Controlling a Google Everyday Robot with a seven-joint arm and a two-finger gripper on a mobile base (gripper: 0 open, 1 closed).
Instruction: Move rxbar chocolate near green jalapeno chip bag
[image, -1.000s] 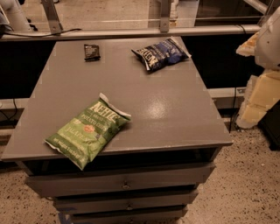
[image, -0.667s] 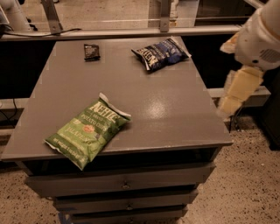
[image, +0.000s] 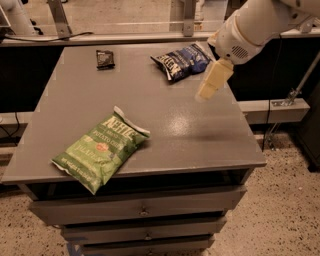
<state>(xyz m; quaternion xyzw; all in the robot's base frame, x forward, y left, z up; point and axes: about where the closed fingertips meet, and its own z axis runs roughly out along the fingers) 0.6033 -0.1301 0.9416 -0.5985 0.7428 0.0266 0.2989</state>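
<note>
Camera view: the task looks barely begun; grasp, carry and placing are all left.
The small flat black rxbar chocolate (image: 105, 58) lies far-left on the grey table (image: 165, 125), well apart from the large crinkly green jalapeno chip bag (image: 100, 148); the cream gripper (image: 204, 93) hovers beside the dark blue chip bag (image: 182, 60), apparently empty; it is open.

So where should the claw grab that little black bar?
Probably from straight above, pinching the rxbar chocolate across its middle: it lies flat near the far-left corner of the table. The claw hangs over the table's right side, beside the dark blue chip bag.
</note>
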